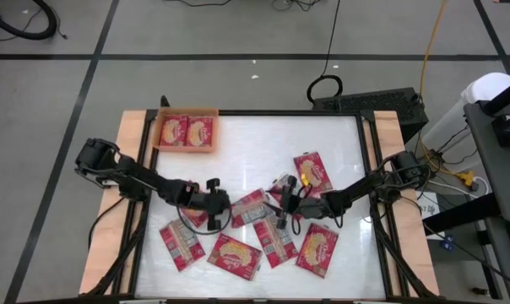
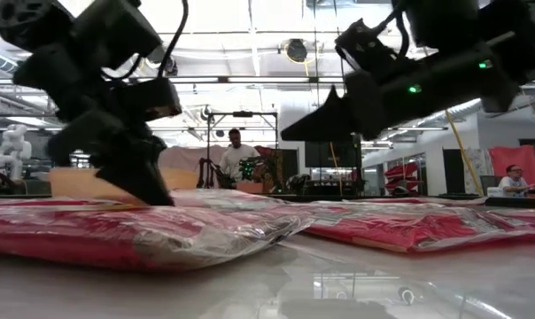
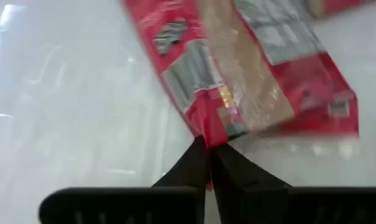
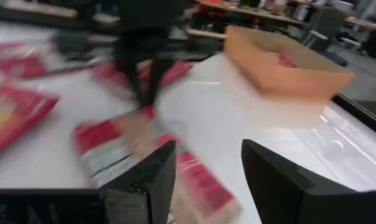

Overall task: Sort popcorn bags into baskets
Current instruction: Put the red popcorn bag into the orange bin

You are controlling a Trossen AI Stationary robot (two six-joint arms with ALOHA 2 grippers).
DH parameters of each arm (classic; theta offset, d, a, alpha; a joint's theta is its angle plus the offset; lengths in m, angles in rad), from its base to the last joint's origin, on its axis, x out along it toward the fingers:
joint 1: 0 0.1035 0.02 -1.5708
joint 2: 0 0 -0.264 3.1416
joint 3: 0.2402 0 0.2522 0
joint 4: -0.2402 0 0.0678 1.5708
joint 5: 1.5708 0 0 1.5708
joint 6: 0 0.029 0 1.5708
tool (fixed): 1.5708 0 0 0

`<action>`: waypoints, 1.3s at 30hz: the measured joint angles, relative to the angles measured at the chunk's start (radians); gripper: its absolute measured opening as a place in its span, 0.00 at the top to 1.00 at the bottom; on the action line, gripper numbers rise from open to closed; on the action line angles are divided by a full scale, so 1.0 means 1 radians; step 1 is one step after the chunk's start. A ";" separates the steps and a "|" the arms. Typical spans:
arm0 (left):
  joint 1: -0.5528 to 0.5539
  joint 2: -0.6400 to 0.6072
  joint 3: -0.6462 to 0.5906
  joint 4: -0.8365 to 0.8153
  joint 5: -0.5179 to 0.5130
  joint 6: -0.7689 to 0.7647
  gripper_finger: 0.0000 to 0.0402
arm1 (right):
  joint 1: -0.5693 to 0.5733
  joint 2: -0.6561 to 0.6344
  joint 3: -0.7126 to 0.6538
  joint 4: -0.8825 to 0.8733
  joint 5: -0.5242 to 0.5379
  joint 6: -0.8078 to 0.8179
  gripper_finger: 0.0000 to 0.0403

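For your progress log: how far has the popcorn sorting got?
Done: two popcorn bags lie in the orange basket. In hand: the left gripper is shut on a bag's corner; the right gripper is open, empty. Left: about seven loose bags on the table.

Robotics lab: framed table, floor cables

Two black jointed arms, looped black cables, tapered black jaws, green indicator light.
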 joint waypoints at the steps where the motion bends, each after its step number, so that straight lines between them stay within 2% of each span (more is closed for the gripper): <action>1: 0.017 -0.013 0.000 0.001 0.000 -0.005 0.96 | 0.014 0.000 0.000 -0.012 -0.001 -0.018 0.57; 4: 0.075 -0.063 0.000 0.016 -0.002 -0.025 0.96 | 0.054 0.000 0.000 -0.045 0.006 -0.067 0.57; 7: 0.132 -0.106 0.000 0.044 0.012 -0.053 0.99 | 0.090 0.000 0.024 -0.097 0.067 -0.119 0.54; 11: 0.199 -0.144 0.000 0.108 0.100 -0.092 0.98 | 0.113 0.003 0.092 -0.206 0.175 -0.192 0.44; 15: 0.247 -0.141 0.000 0.162 0.190 -0.123 0.99 | 0.103 0.009 0.116 -0.216 0.290 -0.288 0.32; 18: 0.266 -0.136 0.001 0.187 0.216 -0.157 0.98 | 0.084 0.009 0.117 -0.213 0.302 -0.393 0.26; 21: 0.276 -0.134 0.001 0.206 0.216 -0.176 0.98 | 0.057 0.010 0.117 -0.222 0.268 -0.461 0.25; 24: 0.287 -0.135 0.001 0.228 0.249 -0.186 0.99 | 0.025 0.010 0.117 -0.225 0.267 -0.462 0.31; 26: 0.292 -0.135 0.001 0.224 0.274 -0.189 0.99 | 0.008 0.010 0.117 -0.220 0.268 -0.482 0.39; 34: 0.293 -0.135 0.001 0.263 0.278 -0.181 0.92 | -0.023 0.010 0.116 -0.224 0.268 -0.490 0.93; 36: 0.293 -0.138 0.001 0.269 0.283 -0.148 0.88 | -0.023 0.010 0.116 -0.224 0.269 -0.499 0.96; 39: 0.302 -0.160 0.001 0.270 0.277 -0.072 0.80 | -0.022 0.005 0.116 -0.222 0.264 -0.464 0.92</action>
